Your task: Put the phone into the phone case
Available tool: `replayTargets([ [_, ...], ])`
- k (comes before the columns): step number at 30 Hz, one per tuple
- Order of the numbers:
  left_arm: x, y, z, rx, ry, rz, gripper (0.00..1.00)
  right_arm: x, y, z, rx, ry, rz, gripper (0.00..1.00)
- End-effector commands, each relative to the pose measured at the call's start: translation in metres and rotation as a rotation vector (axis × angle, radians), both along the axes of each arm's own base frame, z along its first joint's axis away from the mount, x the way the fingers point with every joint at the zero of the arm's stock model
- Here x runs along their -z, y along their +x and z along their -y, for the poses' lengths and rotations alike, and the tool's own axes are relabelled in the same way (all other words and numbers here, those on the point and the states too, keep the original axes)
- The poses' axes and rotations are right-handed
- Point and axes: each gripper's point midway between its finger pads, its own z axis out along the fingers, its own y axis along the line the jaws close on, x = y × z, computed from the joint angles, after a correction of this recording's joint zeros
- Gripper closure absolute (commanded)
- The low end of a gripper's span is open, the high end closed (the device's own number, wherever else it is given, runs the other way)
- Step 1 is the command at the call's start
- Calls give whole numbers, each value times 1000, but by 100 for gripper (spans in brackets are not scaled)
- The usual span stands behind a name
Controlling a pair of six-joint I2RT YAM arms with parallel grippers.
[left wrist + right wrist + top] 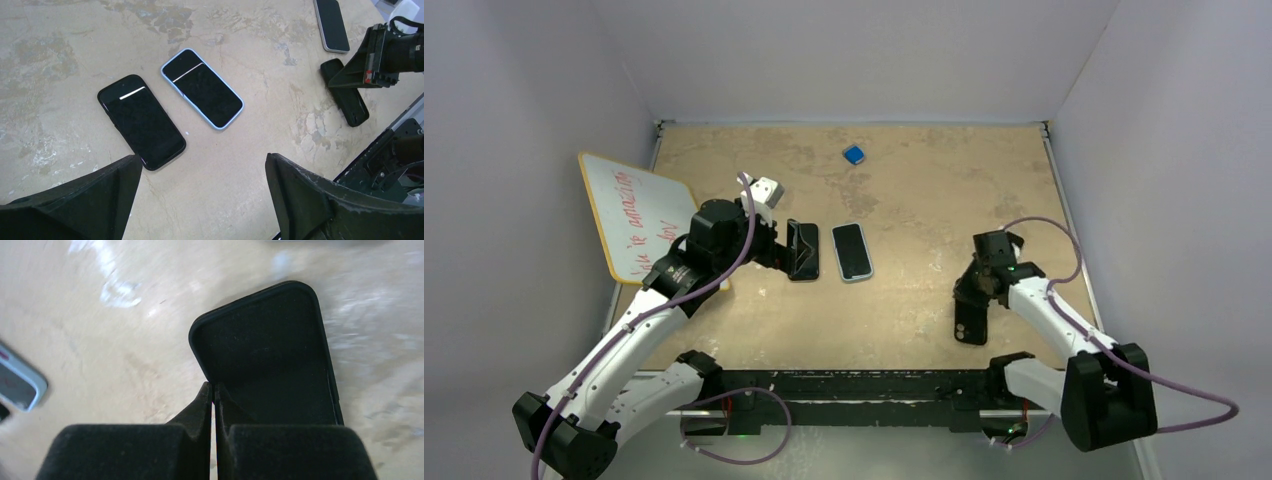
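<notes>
Desk (924,190): mottled tan surface, carrying all items below.
Left gripper (202,162): jaws spread wide, holding nothing; hovering above the desk.
Black phone (141,121): flat, screen up; just ahead of the left gripper, towards the left-hand finger in that wrist view; not touched by either finger.
Blue-cased phone (202,88): flat, screen up; just beyond the black phone from the left gripper and roughly parallel to it; a narrow strip of desk between the two.
Right gripper (213,389): fingers pressed almost together, pinching one long side wall of the black phone case (270,355).
Black phone case, further: hollow side up, nothing inside; body extending ahead and to the right of the right gripper's fingertips; well apart from both phones.
Pale-rimmed device (332,22): flat on the desk, beyond the right gripper as seen from the left wrist; kind not discernible.
Whiteboard (634,215): red writing; behind the left gripper, at the desk's edge.
Blue block (854,154): small; far ahead of both grippers, near the back wall.
</notes>
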Motion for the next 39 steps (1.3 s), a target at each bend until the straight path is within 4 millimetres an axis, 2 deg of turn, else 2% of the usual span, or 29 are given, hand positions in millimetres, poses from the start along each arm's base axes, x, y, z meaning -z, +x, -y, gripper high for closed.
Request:
replayTargets([
  [1, -11, 6, -1, -17, -11, 36, 0, -12, 10, -51, -119, 101, 54, 100],
  [6, -12, 7, -4, -35, -6, 44, 0, -15, 14, -102, -199, 157, 54, 100],
  [13, -11, 7, -5, -41, 1, 44, 0, -19, 29, -157, -231, 208, 92, 100],
  [17, -11, 8, -6, -46, 6, 42, 0, -14, 37, -166, -240, 183, 74, 98],
  [21, -11, 8, -7, -47, 8, 43, 0, -16, 41, -160, -236, 129, 68, 80],
  [23, -10, 8, -7, -47, 8, 42, 0, -18, 47, -149, -229, 68, 95, 63],
  [24, -11, 7, -7, -45, 7, 42, 0, -24, 58, -128, -220, -38, 130, 42],
  [30, -10, 7, -6, -39, 7, 40, 0, -34, 81, -83, -182, -146, 168, 9],
  [35, -9, 7, -5, -36, 8, 35, 0, -42, 96, -30, -126, -266, 175, 2],
  [39, -8, 7, -4, -31, 7, 32, 0, -43, 101, 19, -108, -373, 120, 1],
])
